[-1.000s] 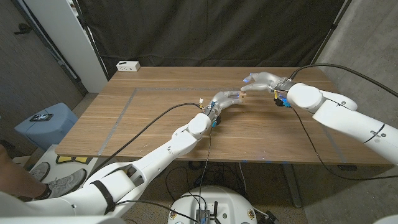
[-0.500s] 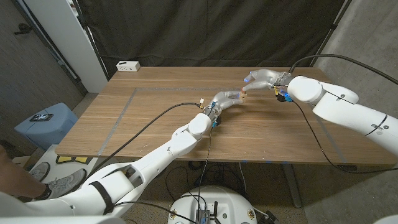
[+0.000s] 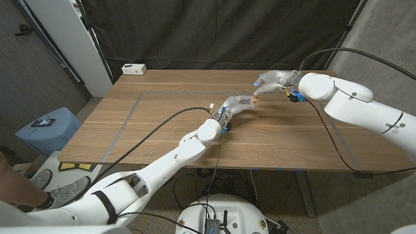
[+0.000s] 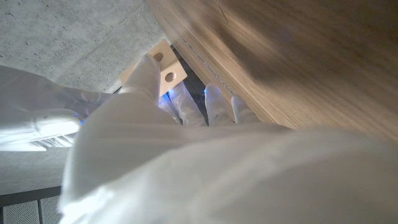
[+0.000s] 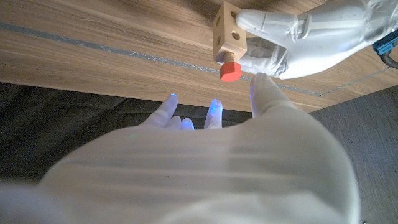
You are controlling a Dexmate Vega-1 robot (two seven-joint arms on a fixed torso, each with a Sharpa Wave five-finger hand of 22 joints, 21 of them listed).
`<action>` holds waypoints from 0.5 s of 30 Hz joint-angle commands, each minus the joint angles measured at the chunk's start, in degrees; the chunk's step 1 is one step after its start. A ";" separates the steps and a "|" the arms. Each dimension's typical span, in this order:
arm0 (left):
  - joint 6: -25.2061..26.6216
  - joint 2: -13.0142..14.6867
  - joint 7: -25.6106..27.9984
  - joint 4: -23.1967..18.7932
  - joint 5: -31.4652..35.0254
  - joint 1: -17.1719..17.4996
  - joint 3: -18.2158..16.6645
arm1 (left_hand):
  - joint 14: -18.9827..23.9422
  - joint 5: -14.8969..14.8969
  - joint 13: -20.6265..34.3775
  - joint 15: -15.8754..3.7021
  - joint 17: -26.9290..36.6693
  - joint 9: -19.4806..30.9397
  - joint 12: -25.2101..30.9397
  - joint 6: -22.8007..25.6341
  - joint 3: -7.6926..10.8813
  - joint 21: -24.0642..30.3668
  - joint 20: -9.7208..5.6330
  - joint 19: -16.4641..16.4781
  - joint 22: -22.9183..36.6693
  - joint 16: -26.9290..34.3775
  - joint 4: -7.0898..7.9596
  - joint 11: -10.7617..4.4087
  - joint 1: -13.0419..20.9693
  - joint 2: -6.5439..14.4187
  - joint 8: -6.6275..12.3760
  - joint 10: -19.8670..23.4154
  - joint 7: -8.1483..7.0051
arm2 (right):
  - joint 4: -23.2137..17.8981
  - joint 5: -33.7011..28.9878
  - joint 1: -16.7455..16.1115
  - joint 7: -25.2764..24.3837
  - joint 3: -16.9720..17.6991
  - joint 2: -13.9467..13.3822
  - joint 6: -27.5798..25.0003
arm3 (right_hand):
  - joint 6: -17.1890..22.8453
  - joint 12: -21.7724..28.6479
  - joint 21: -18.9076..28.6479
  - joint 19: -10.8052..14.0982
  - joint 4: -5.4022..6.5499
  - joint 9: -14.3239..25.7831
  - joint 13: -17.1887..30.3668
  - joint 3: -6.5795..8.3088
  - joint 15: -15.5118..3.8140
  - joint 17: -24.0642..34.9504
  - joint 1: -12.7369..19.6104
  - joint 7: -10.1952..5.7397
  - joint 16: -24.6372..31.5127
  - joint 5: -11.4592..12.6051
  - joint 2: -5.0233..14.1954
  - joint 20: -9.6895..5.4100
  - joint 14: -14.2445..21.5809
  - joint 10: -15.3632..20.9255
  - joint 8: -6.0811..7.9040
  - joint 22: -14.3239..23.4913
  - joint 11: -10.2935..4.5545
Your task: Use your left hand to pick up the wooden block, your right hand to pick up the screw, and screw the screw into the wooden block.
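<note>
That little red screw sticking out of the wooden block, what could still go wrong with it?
The red screw sits only partly in the wooden block, with its shank showing, so it may tilt or drop out. The right hand has its fingers spread near the head and may knock it when reaching again. The left hand holds the block in the air; a slip could drop both.

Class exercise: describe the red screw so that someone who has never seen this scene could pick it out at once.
Start at the wooden table and follow the left arm to the left hand, held above the middle of the table. It grips a pale wooden block with round holes. The screw sticks out of one face of that block: the one bright red thing here, close to the right hand.
</note>
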 commanded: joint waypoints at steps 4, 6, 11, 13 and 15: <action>0.40 0.49 0.07 -0.64 0.52 0.16 0.06 | 0.66 0.37 0.28 -4.82 0.11 0.34 0.18 0.38 0.16 0.02 0.01 0.58 0.22 0.08 0.34 -0.08 0.15 0.39 0.44 0.47 0.26 | -0.59 -9.18 5.23 7.62 -5.59 2.14 -3.67 | 1.94 0.33 0.35 0.22 -0.18 0.12 0.18 0.61 0.35 0.03 1.52 -0.11 0.33 0.28 -0.24 0.38 0.54 -0.40 0.37 0.24 0.16; 0.37 0.49 0.07 -0.59 0.55 0.16 0.06 | 0.67 0.37 0.28 -4.80 0.11 0.34 0.18 0.40 0.15 0.01 0.04 0.57 0.22 0.08 0.34 -0.08 0.14 0.39 0.45 0.48 0.16 | -0.43 -10.30 5.78 8.51 -6.19 2.53 -3.97 | 2.33 0.35 0.36 0.24 -0.18 0.14 0.18 0.68 0.39 0.01 1.76 0.00 0.33 0.25 -0.33 0.38 0.57 -0.40 0.46 0.24 0.18; 0.27 0.49 0.07 -0.39 0.71 0.07 0.13 | 0.66 0.37 0.27 -4.82 0.11 0.34 0.17 0.36 0.13 0.01 0.03 0.58 0.22 0.08 0.35 -0.08 0.16 0.40 0.43 0.48 0.27 | -0.06 -12.26 6.79 10.75 -7.07 3.23 -4.38 | 2.78 0.36 0.37 0.26 -0.19 0.18 0.18 0.83 0.45 0.00 2.13 0.00 0.31 0.24 -0.37 0.40 0.56 -0.41 0.57 0.24 0.20; 0.12 0.40 0.01 -0.19 0.69 0.01 0.14 | 0.67 0.36 0.27 -4.85 0.11 0.34 0.16 0.38 0.13 0.02 0.03 0.60 0.22 0.08 0.32 -0.08 0.20 0.38 0.44 0.46 0.21 | 0.06 -12.64 6.97 11.39 -7.12 3.42 -4.39 | 2.84 0.35 0.37 0.26 -0.20 0.20 0.18 0.89 0.52 0.00 2.29 0.04 0.29 0.22 -0.41 0.39 0.53 -0.45 0.57 0.24 0.27; 0.07 0.35 0.03 -0.04 0.78 -0.07 0.19 | 0.69 0.36 0.27 -4.84 0.11 0.34 0.15 0.40 0.13 0.01 0.01 0.57 0.22 0.08 0.32 -0.08 0.21 0.38 0.44 0.45 0.20 | 0.24 -13.00 7.47 12.66 -7.39 3.63 -4.68 | 2.82 0.34 0.36 0.24 -0.20 0.22 0.18 0.94 0.57 -0.01 2.42 0.05 0.27 0.21 -0.44 0.47 0.50 -0.49 0.53 0.24 0.31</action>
